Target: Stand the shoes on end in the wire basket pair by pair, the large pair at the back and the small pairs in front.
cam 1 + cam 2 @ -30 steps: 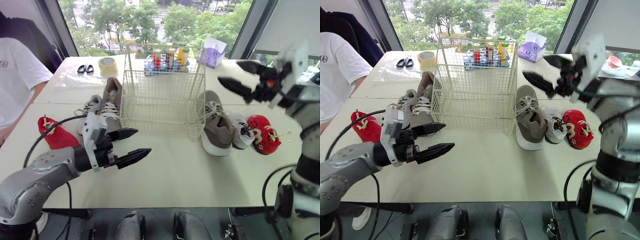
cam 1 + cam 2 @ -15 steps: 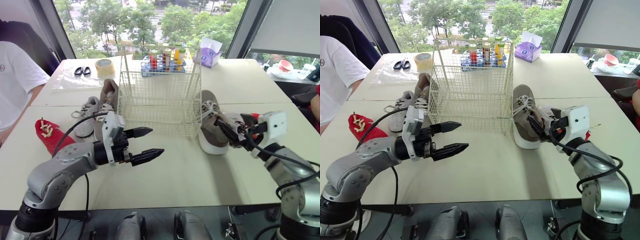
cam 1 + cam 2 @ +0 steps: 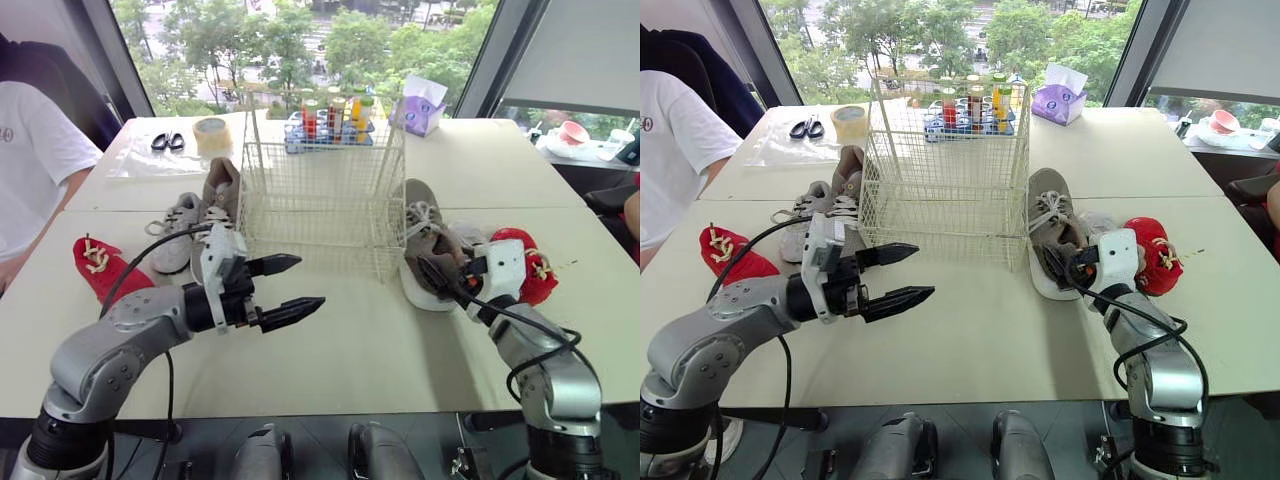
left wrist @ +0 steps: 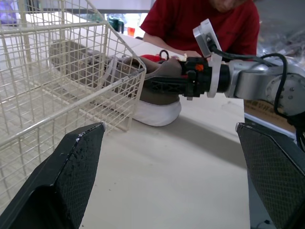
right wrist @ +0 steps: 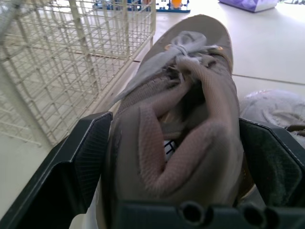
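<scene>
Take the basket (image 3: 320,215) as the centre of the clock, with 12 pointing away from the robot. It stands empty on the table (image 3: 380,350). At 3 o'clock, just beside its wall, the big shoe (image 5: 190,71) lies sole down with its toe to 12. The right gripper (image 5: 175,121) is at the heel, at the shoe's 6 o'clock. Its fingers (image 5: 90,157) are spread with the heel between them; whether they press it I cannot tell. Close at the shoe's 3 o'clock lies a grey shoe (image 5: 279,107), then a red shoe (image 3: 1155,250), both crowding the gripper's side.

The left gripper (image 3: 311,281) hovers over bare table at 7 o'clock, spread and holding nothing. At 9 o'clock lie the second big shoe (image 3: 222,195), a second grey shoe (image 3: 178,232) and, further out, a second red shoe (image 3: 105,270). A bottle rack (image 3: 330,120) is at 12, tape (image 3: 211,133) and scissors (image 3: 165,142) at 11, a tissue box (image 3: 420,108) at 1. A person in white (image 3: 30,160) sits at 9, a person in red (image 4: 205,24) at 3.

One second ago the right gripper was high, level with the basket top. Half a second ago it was down, but out over the grey and red shoes. Now it has closed in on the heel. The left gripper is about where it was.
</scene>
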